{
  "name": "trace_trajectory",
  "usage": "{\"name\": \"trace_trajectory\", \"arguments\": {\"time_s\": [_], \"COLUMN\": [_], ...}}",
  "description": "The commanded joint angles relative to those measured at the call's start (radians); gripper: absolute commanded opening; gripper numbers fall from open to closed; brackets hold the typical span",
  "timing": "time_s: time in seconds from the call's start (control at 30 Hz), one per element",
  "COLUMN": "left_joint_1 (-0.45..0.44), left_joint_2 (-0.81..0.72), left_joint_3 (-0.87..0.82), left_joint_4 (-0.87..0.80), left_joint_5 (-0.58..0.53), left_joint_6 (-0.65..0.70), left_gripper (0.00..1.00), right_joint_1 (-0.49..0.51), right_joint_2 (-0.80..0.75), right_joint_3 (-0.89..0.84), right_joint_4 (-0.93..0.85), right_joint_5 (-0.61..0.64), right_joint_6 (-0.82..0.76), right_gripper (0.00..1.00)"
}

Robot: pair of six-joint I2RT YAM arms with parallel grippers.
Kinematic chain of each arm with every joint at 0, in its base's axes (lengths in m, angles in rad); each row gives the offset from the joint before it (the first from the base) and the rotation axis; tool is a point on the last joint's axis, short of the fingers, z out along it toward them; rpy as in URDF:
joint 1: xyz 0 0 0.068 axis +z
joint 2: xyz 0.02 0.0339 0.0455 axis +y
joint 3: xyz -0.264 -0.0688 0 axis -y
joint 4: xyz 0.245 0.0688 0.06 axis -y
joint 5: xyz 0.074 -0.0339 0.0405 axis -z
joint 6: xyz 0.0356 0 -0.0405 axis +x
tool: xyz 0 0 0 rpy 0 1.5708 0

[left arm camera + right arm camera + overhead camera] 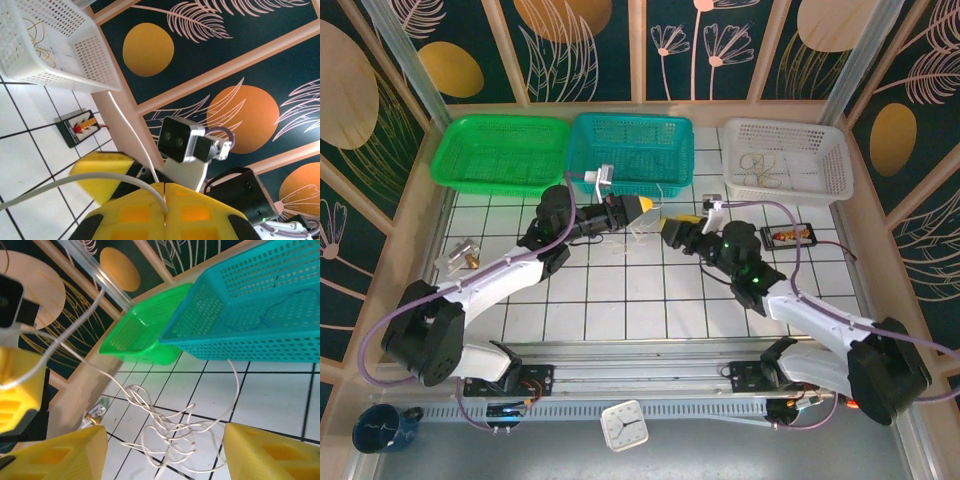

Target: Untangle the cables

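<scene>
A tangle of thin pale cables [175, 427] hangs in loops just above the white tiles; from above the cables [628, 238] show faintly between the two grippers. My left gripper [165, 200] is shut on one pale strand, which leaves its closed yellow fingers and runs off to the left. In the top view the left gripper [645, 207] is raised in front of the teal basket. My right gripper [165, 460] stands open, its yellow fingers [55, 455] on either side of the tangle and not touching it. From above, the right gripper [672, 225] faces the left one closely.
A teal basket [688, 150] holding a bluish cable [285, 310], a green basket [498, 186] and a white basket [785, 125] with tan wires line the back. A black box [790, 235] lies at the right, and a small brass-tipped connector [460, 255] at the left.
</scene>
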Motion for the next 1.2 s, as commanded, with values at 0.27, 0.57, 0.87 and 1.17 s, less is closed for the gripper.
{"name": "trace_trajectory", "arguments": {"time_s": [0.27, 0.57, 0.87, 1.17], "left_joint_1": [-0.002, -0.002, -0.002, -0.002], "left_joint_2": [-0.01, -0.002, -0.013, -0.024], "left_joint_3": [0.045, 0.076, 0.076, 0.102], "left_joint_4": [0.065, 0.091, 0.129, 0.145], "left_joint_5": [0.006, 0.013, 0.015, 0.011], "left_joint_6": [-0.053, -0.079, -0.119, -0.137], "left_gripper": [0.0, 0.0, 0.0, 0.0], "right_joint_1": [0.074, 0.074, 0.073, 0.065], "right_joint_2": [0.218, 0.296, 0.389, 0.43], "right_joint_3": [0.136, 0.217, 0.267, 0.231], "right_joint_4": [0.259, 0.259, 0.293, 0.312], "right_joint_5": [0.019, 0.141, 0.144, 0.154], "right_joint_6": [-0.04, -0.086, -0.066, -0.047], "right_gripper": [0.6, 0.59, 0.49, 0.15]}}
